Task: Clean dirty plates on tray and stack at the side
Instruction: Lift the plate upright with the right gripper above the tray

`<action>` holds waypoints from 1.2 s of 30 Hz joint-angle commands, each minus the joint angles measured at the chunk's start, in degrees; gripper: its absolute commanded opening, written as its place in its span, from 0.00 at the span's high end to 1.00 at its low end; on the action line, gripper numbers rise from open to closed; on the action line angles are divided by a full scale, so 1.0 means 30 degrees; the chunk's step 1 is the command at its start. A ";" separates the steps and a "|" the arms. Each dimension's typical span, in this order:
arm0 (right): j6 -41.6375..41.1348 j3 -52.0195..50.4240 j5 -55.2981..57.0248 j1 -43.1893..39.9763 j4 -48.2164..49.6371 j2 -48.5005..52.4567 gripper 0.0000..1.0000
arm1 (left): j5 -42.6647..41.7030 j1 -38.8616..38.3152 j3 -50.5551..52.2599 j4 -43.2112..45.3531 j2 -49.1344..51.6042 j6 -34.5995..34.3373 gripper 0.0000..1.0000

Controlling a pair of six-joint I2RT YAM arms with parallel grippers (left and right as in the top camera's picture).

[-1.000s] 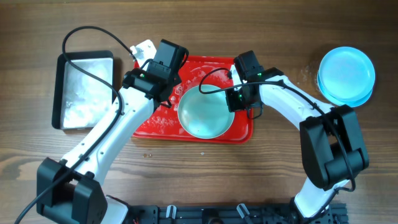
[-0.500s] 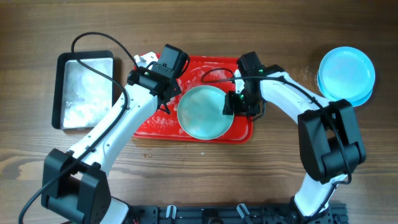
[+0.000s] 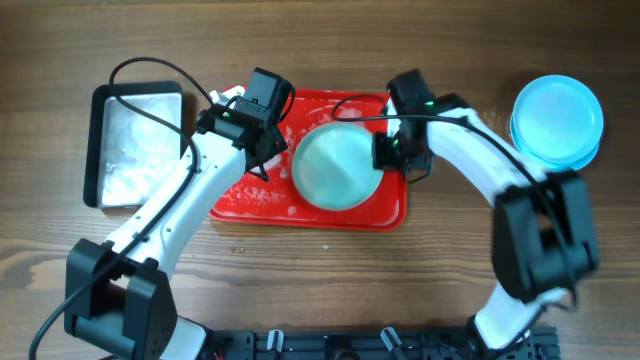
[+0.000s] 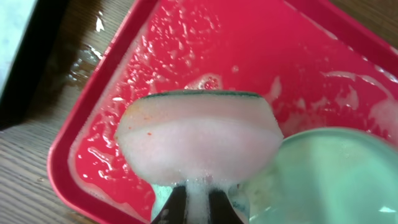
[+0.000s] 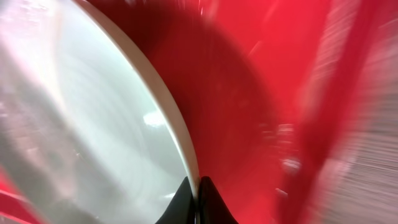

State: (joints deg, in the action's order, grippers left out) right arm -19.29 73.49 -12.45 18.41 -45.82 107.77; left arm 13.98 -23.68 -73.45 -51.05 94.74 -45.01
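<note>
The left claw [image 4: 198,200], nearest the lens, is clamped on a foamy sponge [image 4: 199,140] just beside the plate [image 4: 336,180]. The right claw [image 5: 196,200] pinches that plate's right rim, with its jaws closed on the edge. The plate lies over the right half of the red tray [image 4: 249,43].

You do best to hold the rim firm and sweep the sponge across the whole face, so the wet plate neither slips nor pivots.

Farther off, a stack of plates [image 3: 557,120] sits on the bench [image 3: 320,290] at the right, and a metal pan [image 3: 135,145] sits at the left.

The right wrist view is blurred. You cannot tell whether the plate is tilted off the tray or whether any smears are on it.
</note>
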 commanded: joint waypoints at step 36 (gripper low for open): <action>0.3002 -0.0022 2.9033 0.8502 0.3045 -0.5362 0.96 | -0.7490 0.2951 0.0197 0.1370 0.0342 0.3439 0.92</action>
State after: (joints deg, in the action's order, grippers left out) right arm -9.15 73.63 72.27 43.99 -37.10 90.98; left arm -7.44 -14.98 -73.43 -47.11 95.07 -35.81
